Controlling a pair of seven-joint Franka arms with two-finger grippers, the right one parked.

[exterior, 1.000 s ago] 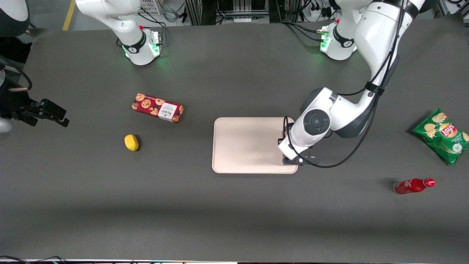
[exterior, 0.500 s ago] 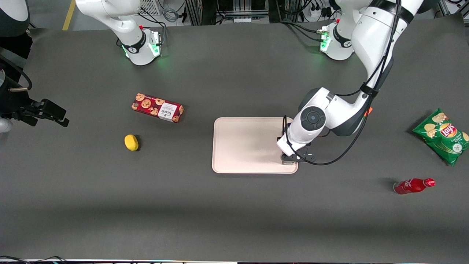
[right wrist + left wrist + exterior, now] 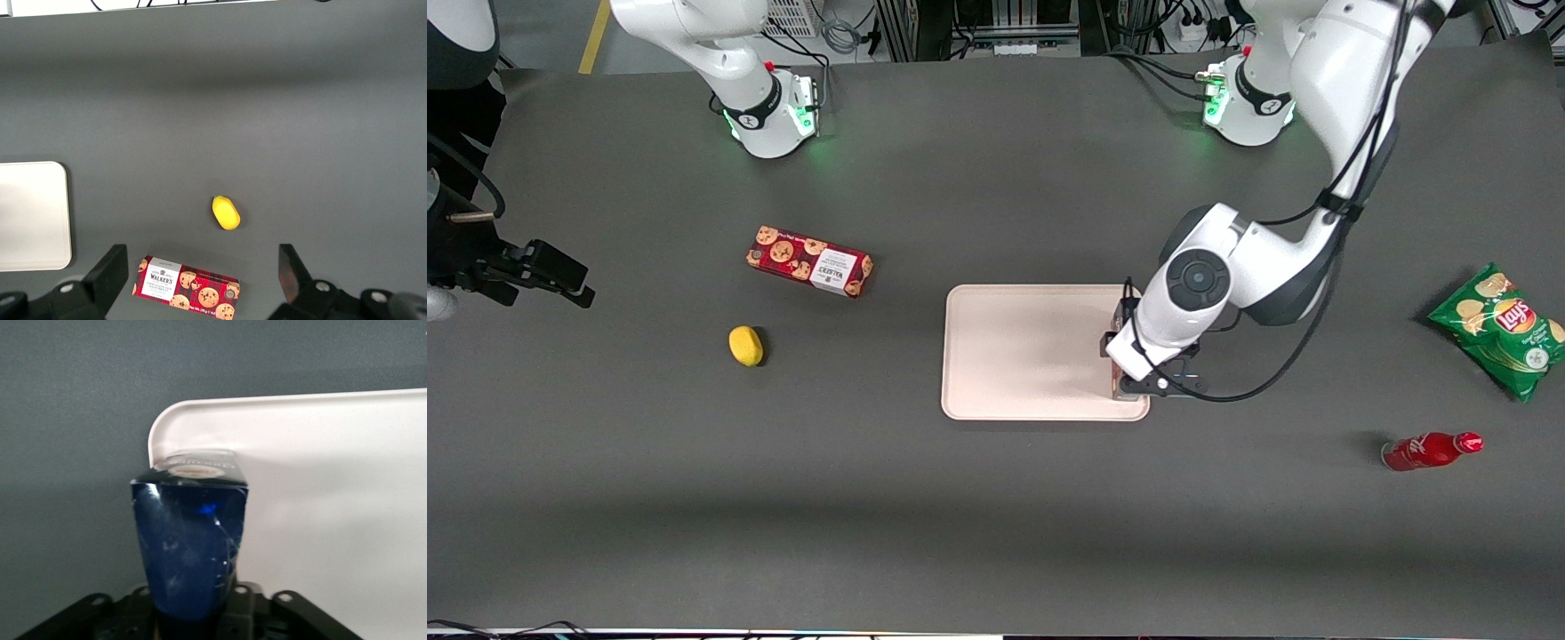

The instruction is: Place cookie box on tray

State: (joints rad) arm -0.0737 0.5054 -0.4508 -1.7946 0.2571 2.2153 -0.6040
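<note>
Lower right of centre in the front view, the gripper (image 3: 1131,388) had risen slightly from its dip half a second earlier yet stayed clamped on the cookie box (image 3: 190,540) — poised over the tray's (image 3: 1014,351) corner — so release likely remained.

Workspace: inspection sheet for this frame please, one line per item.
Surface: dark grey table mat.
Job's things: cookie box held above the tray corner nearest the working arm's end.
Clutter: red cookie box, yellow lemon-like item, green chips bag, red bottle lying down.
Hand: left hand shut on the cookie box, over that tray corner.
Cables: black cable looping off the working arm.
Surroundings: racks and wiring at the table's edge.
</note>
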